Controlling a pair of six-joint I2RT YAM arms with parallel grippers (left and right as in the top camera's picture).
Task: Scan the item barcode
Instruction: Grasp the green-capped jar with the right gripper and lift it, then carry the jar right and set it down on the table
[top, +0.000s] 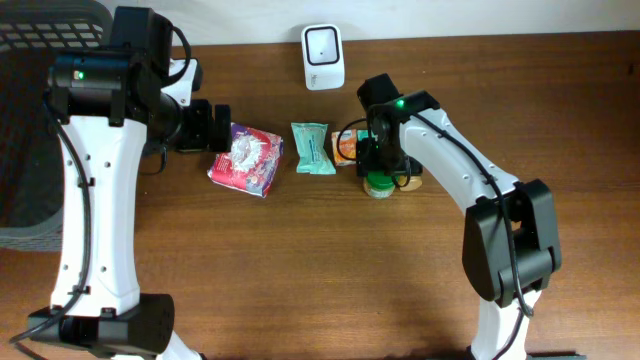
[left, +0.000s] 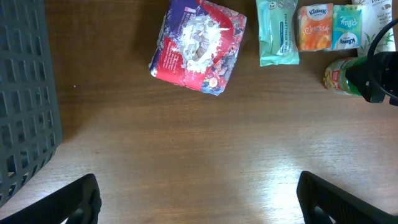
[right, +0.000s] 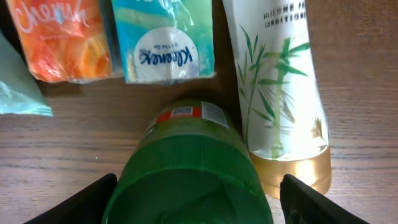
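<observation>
Squarely astride the green-lidded jar (right: 193, 174), right gripper (right: 196, 196) spread apart, jar upright on table (top: 300, 260) just beside bamboo-print bottle (right: 280, 93), near two tissue packs (right: 165, 43), left gripper (left: 196, 186) spread wide, holding nothing, near red packet (left: 199, 46).

Green jar (right: 189, 177) partly off-frame below

From my station I counted two robot arms, the left arm (top: 95, 200) and the right arm (top: 450, 165); there was one white scanner (top: 323, 57); one red-and-purple packet (top: 246, 158); one teal wipes pack (top: 312, 148); two Kleenex tissue packs, the orange pack (right: 59, 37) and the blue pack (right: 166, 40); one green-lidded jar (right: 189, 180); one white conditioner bottle (right: 283, 93) with a gold cap; and one dark mesh basket (top: 30, 120).
</observation>
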